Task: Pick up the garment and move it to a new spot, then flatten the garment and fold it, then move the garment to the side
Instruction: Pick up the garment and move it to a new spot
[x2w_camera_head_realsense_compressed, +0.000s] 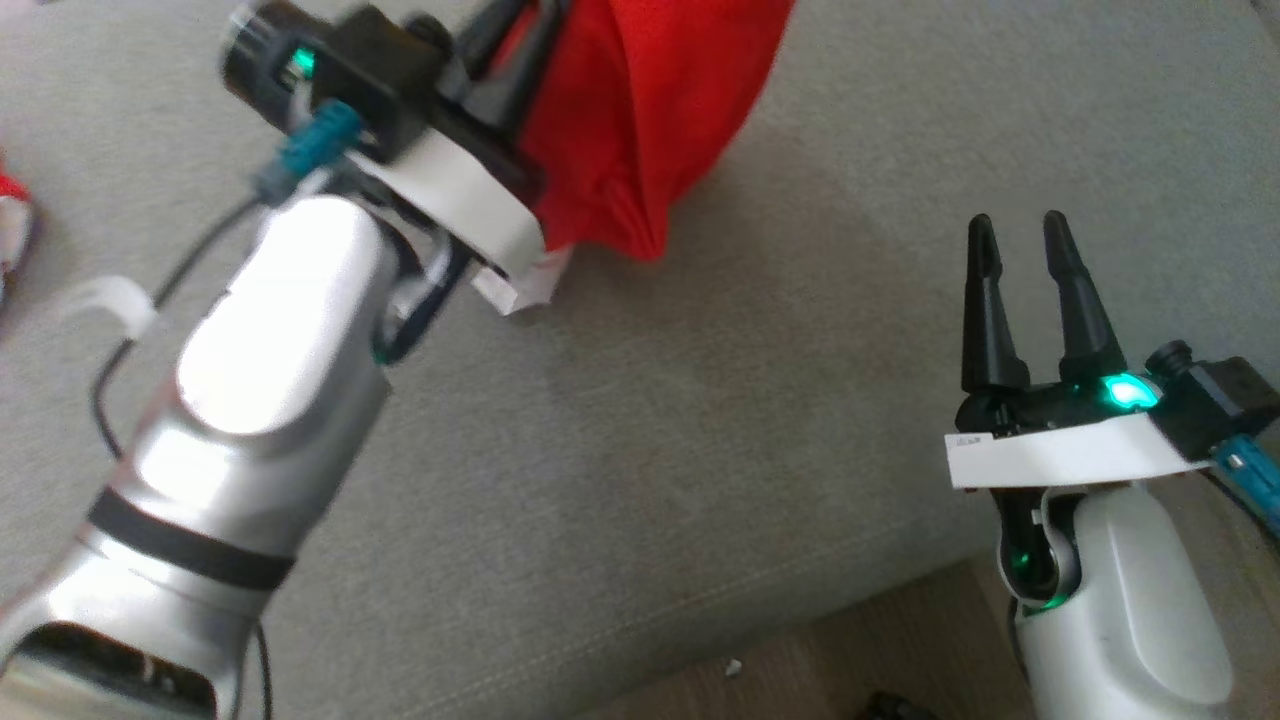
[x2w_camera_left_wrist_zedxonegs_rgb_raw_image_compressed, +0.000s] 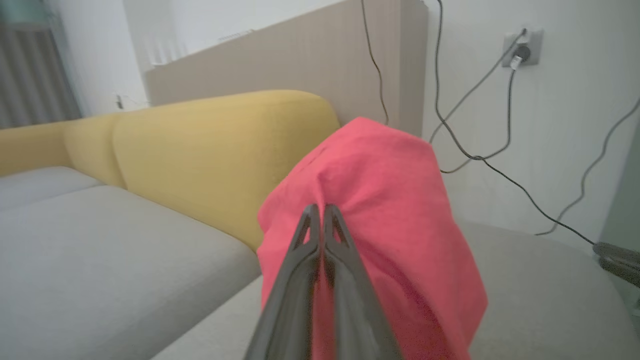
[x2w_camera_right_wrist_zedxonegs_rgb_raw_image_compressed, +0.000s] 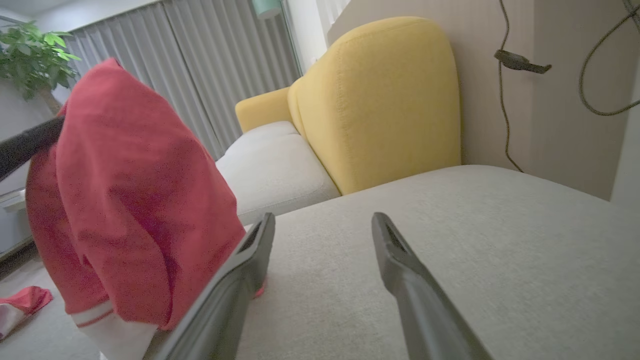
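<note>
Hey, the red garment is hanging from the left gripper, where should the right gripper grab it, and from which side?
Probably the white-banded lower edge of the garment. It hangs lowest, below the shut left gripper, on the side nearest the robot, so come in from the robot's right, low over the grey cushion.

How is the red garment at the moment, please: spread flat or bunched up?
Bunched up, hanging: the left gripper is shut on a pinch of the red garment, which drapes in folds above the grey cushion.

garment (x2w_camera_head_realsense_compressed: 640, 110) hangs from left pincer (x2w_camera_left_wrist_zedxonegs_rgb_raw_image_compressed: 320, 209) over sofa seat (x2w_camera_head_realsense_compressed: 700, 430) | right pincer (x2w_camera_head_realsense_compressed: 1020, 235) right of it, apart | backrest (x2w_camera_right_wrist_zedxonegs_rgb_raw_image_compressed: 390, 100) behind both
</note>
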